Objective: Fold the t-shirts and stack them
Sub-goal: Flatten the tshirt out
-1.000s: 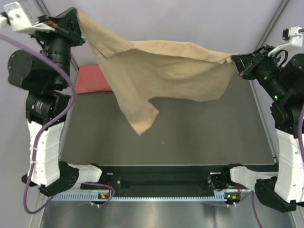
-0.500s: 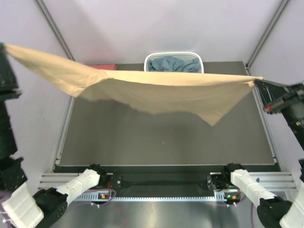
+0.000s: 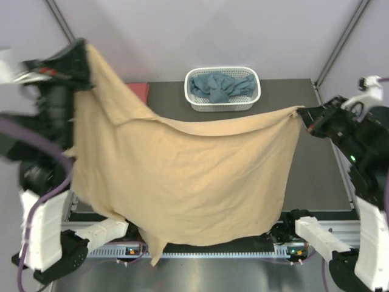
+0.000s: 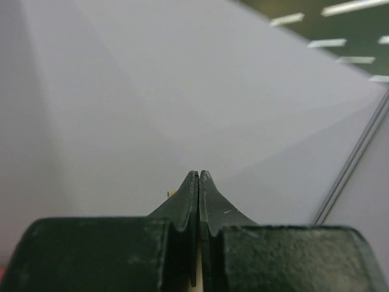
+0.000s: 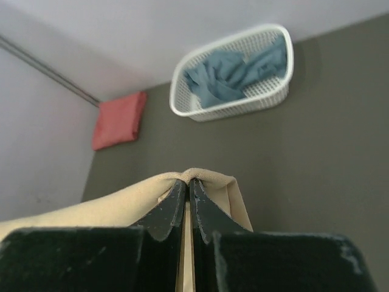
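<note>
Tabletop [image 3: 316, 176], dark grey, is filling the middle of the overhead view. The tan t-shirt [image 3: 188, 176] is hanging over most of it, spread wide in the air between the two arms. Its top edge is running from high at the far left down to the right side. Its loose lower hem is dangling past the near edge of the table, in front of the arm bases. The white lattice basket [image 3: 222, 103] is sitting at the far middle of the table, apart from the hanging cloth, with the dusty blue t-shirt [image 3: 222, 86] lying crumpled inside it. The coral-red t-shirt [image 5: 118, 120] is lying folded flat at the far left corner, partly hidden behind the tan cloth in the overhead view. The left gripper [image 3: 82, 52] is pinching one upper corner of the tan t-shirt, its jaws pressed fully together with only a sliver of cloth showing between them. The right gripper [image 5: 185, 182] is clamping the other upper corner, jaws likewise tight on the fabric.
</note>
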You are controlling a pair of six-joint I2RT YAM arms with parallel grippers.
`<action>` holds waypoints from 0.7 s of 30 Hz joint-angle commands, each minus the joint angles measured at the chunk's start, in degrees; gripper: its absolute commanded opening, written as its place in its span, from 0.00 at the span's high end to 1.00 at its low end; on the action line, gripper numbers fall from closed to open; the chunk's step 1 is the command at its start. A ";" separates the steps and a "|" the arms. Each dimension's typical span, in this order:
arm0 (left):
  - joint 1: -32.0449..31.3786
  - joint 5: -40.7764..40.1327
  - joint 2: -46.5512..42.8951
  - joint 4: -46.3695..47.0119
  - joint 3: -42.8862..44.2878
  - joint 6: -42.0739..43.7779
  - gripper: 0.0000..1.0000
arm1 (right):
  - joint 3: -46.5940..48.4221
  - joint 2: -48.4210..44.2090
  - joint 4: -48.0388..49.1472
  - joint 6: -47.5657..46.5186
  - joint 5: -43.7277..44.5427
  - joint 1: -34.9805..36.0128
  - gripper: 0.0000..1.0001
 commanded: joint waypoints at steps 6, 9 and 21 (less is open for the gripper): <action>0.52 -0.07 17.95 7.26 -20.57 2.36 1.00 | -21.51 11.65 17.47 -3.08 12.26 -1.50 1.00; 3.51 1.85 26.29 10.43 -23.24 1.14 1.00 | -30.75 15.25 28.91 -3.96 13.50 -3.43 1.00; 8.97 5.56 49.87 13.61 -15.17 -4.31 1.00 | -24.05 41.43 38.79 -8.36 3.22 -14.51 1.00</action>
